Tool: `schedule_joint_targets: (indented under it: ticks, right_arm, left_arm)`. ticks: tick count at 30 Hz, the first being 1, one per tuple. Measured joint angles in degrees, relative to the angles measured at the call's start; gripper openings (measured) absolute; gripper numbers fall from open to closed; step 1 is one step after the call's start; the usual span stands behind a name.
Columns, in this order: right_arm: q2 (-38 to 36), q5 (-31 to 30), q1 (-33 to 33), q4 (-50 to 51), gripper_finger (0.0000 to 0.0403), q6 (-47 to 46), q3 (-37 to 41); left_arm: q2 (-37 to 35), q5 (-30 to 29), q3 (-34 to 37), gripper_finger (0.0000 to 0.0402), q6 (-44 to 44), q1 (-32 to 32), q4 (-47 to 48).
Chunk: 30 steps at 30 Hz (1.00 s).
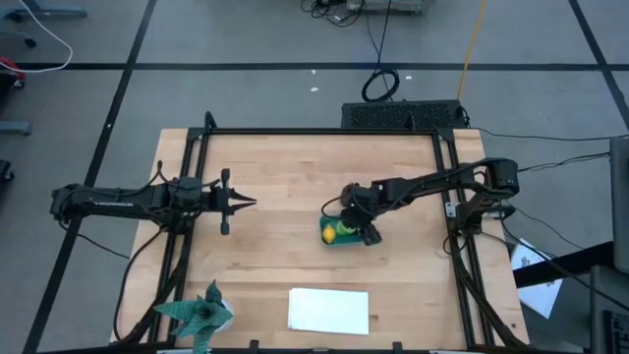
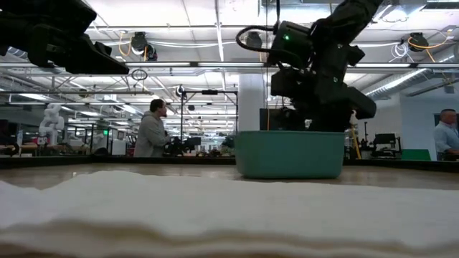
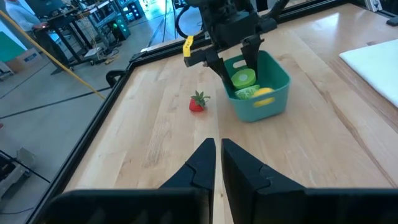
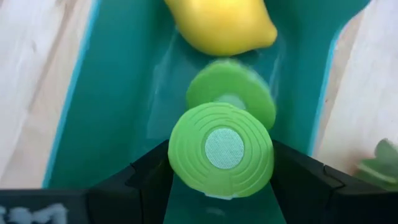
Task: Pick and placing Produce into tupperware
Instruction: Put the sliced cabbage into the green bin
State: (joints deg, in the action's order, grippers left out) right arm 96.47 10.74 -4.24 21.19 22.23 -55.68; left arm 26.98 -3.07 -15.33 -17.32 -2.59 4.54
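The teal tupperware tub [image 3: 268, 107] stands mid-table, also in the high view [image 1: 341, 242] and the low view [image 2: 289, 154]. Inside it lie a yellow lemon piece [image 4: 221, 25] and a green piece [image 4: 239, 93]. My right gripper [image 4: 221, 168] reaches down into the tub's mouth, shut on a green round slice [image 3: 244, 78]. A small red piece with green leaves [image 3: 197, 102] rests on the wood just beside the tub. My left gripper [image 3: 217, 162] waits shut above the table's left side [image 1: 241, 204], pointing toward the tub. My right gripper pinches the green round slice between its two fingers, on opposite sides of its rim [image 4: 177, 155]. The fingers slant down from the table's right side. The slice's flat ringed face [image 4: 224, 148] turns toward the wrist, and the slice hangs over the other green piece in the tub.
A flat white sheet [image 1: 329, 310] lies near the table's front edge, filling the low view's foreground [image 2: 215, 215]. A green spiky paper figure [image 1: 200, 315] sits at the front left corner. Black frame rails [image 1: 324, 131] border the table. People stand in the room beyond [image 2: 152, 129].
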Motion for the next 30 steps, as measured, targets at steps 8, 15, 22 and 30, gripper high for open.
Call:
schedule_joint_targets:
  ticks: [8, 15, 22, 30]
  right_arm:
    - [0.0, 0.0, 0.0, -0.2, 0.0224, 0.5, 1.8]
    - [0.0, 0.1, 0.0, -0.2, 0.0224, 0.5, 1.8]
    - [0.0, 0.8, 0.0, 0.1, 0.0224, 0.1, 1.8]
    - [0.0, 1.7, 0.0, 0.3, 0.0224, -0.3, 1.8]
  left_arm:
    - [0.0, 0.0, 0.0, 0.0031, 0.0, 0.0, 0.0]
    - [0.0, 0.0, 0.0, 0.0031, 0.0, 0.0, 0.0]
    - [0.0, 0.0, 0.0, 0.0031, 0.0, 0.0, 0.0]
    - [0.0, 0.0, 0.0, 0.0031, 0.0, 0.0, 0.0]
